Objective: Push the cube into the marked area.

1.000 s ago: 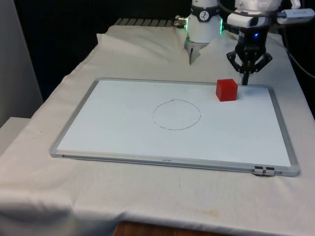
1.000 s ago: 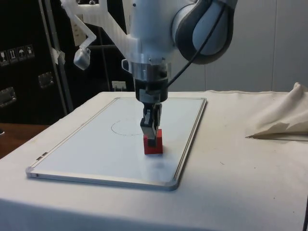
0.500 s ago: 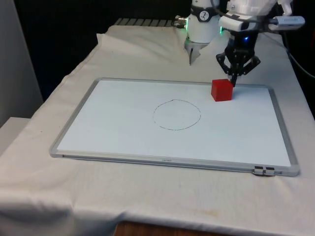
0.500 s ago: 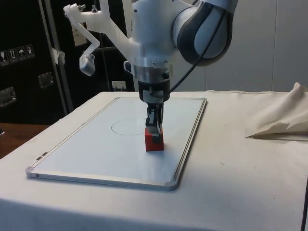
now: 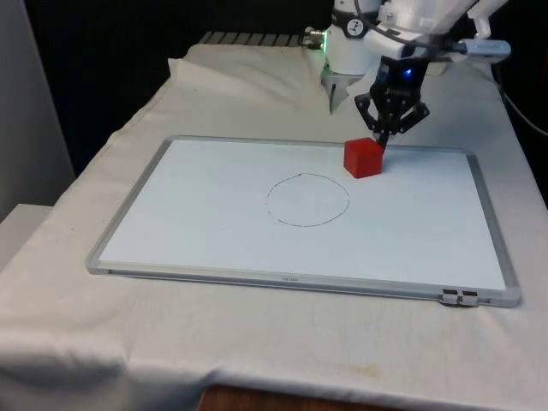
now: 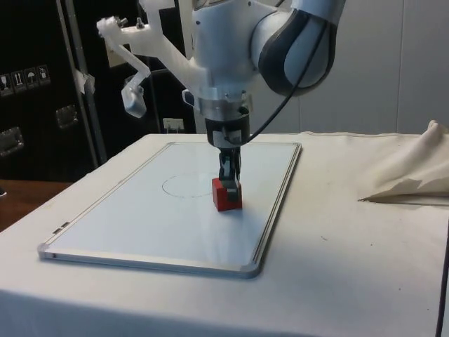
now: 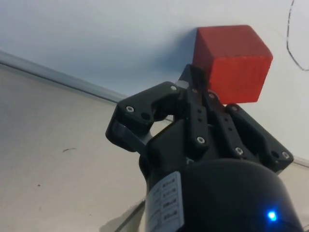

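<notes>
A red cube (image 5: 363, 157) rests on the whiteboard (image 5: 214, 231), just off the far right side of a thin hand-drawn circle (image 5: 307, 199) in the front view. My gripper (image 5: 383, 144) stands shut with its fingertips touching the cube's far right edge. From the side, the cube (image 6: 227, 194) sits beside the circle (image 6: 186, 185) and the gripper (image 6: 229, 181) points straight down at the cube's near side. The wrist view has the cube (image 7: 231, 62) pressed against the tips of the closed fingers (image 7: 193, 82), with an arc of the circle (image 7: 291, 34) beyond it.
The whiteboard has a grey frame (image 5: 497, 248) and lies flat on the white cloth. A crumpled fold of cloth (image 6: 407, 175) rises beside the board in the side view. The robot's base (image 5: 351, 47) stands behind the board's far edge.
The gripper has moved toward the front view's left and pushed the cube along the board's far edge, closer to the circle.
</notes>
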Controlling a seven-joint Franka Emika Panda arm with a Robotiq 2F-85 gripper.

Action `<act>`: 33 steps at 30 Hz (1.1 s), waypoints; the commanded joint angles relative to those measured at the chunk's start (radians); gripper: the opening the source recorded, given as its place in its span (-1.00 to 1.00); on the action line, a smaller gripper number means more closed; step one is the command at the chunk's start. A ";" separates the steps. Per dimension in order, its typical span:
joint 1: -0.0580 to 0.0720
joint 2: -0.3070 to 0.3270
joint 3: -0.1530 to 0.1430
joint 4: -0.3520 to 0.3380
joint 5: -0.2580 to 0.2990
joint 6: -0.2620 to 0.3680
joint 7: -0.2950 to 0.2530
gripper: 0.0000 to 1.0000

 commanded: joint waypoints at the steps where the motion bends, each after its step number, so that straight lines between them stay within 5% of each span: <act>1: 0.007 0.008 -0.018 0.011 -0.034 -0.006 0.019 -1.00; 3: 0.000 0.006 -0.007 0.003 -0.013 -0.001 0.000 -1.00; 12: 0.009 0.033 -0.070 0.046 -0.122 -0.021 0.032 -1.00; 13: 0.000 0.024 -0.051 0.031 -0.086 -0.018 0.007 -1.00; 14: 0.009 0.036 -0.074 0.049 -0.130 -0.022 0.034 -1.00; 21: 0.009 0.057 -0.099 0.073 -0.184 -0.025 0.049 -1.00; 22: 0.000 0.056 -0.085 0.066 -0.161 -0.021 0.031 -1.00; 23: 0.010 0.060 -0.106 0.077 -0.199 -0.030 0.052 -1.00; 30: 0.009 0.062 -0.123 0.084 -0.252 -0.061 0.056 -1.00; 31: 0.000 0.058 -0.110 0.076 -0.228 -0.057 0.039 -1.00; 33: 0.007 0.066 -0.124 0.089 -0.264 -0.070 0.054 -1.00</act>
